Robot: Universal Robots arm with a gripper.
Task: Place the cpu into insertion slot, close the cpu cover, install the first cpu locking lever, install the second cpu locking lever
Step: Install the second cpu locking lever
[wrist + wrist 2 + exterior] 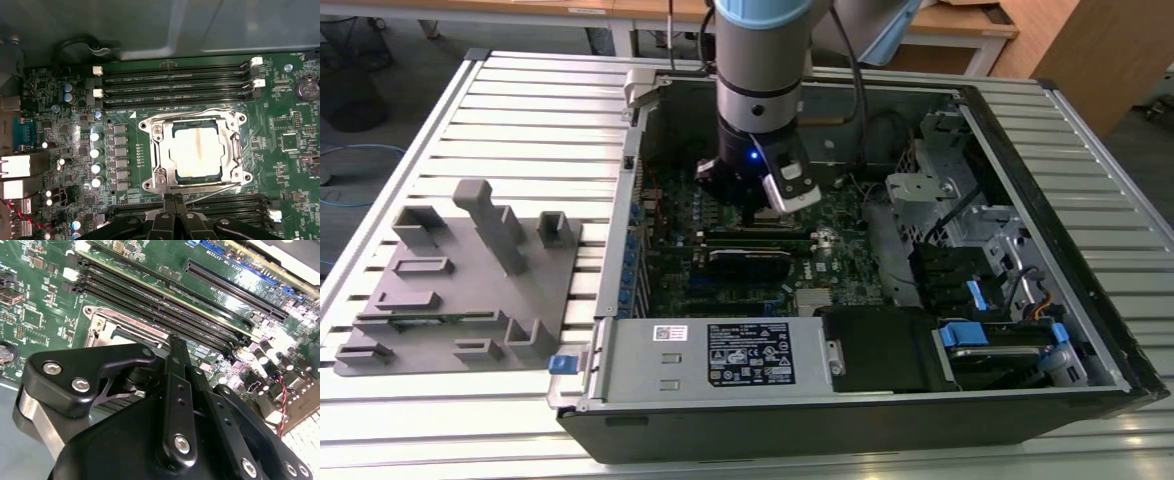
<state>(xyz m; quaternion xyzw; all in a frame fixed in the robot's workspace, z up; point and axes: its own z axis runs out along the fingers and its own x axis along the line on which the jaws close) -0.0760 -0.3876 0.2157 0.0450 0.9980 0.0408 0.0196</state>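
1. First wrist view gives us one cpu (196,151), pale and square, lying in the one slot (195,152), with one cover (227,150) shut down around it as a silver frame.
2. We count four memory slots (175,82) on one side of the socket and more on the other, beside the gripper.
3. One gripper (172,205) sits at the socket's edge; its fingers (167,210) look pressed together with nothing between them. We also see it in the second wrist view (176,347), low over the socket rim.
4. Exterior view shows one arm (758,80) reaching down into the open case (854,400), which rests on a slatted table (520,110).
5. One grey fixture (460,280) stands on the table to the exterior view's left, close beside the case.
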